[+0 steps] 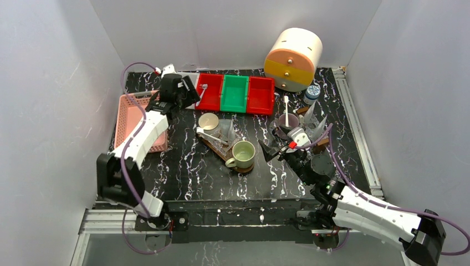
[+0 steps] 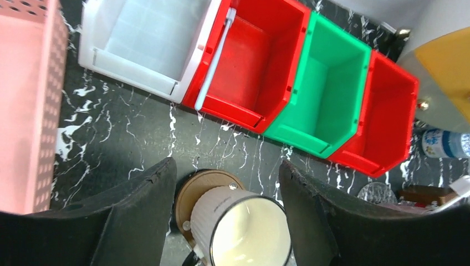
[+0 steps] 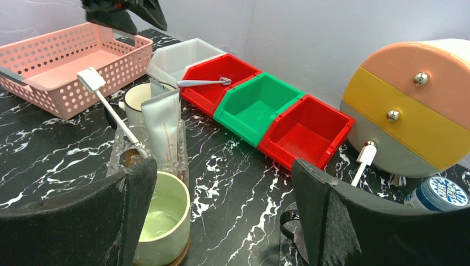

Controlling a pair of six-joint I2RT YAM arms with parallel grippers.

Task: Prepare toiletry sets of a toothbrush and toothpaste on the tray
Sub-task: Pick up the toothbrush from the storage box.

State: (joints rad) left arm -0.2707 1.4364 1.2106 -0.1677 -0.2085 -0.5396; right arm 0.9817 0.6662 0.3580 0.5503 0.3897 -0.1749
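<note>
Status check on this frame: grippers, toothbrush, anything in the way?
Left gripper open, empty; right gripper open, empty. Toothbrush resting across red bin. Mug below left gripper.

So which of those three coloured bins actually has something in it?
The red bin beside the white bin: a toothbrush lies across it. The green bin and the other red bin hold nothing.

The left gripper (image 1: 188,97) hangs at the far left, between the pink basket (image 1: 130,119) and the row of red, green and red bins (image 1: 235,94). A white toothbrush (image 1: 203,88) lies in the left red one. The right gripper (image 1: 279,148) is just beside the green mug (image 1: 243,154).
</note>
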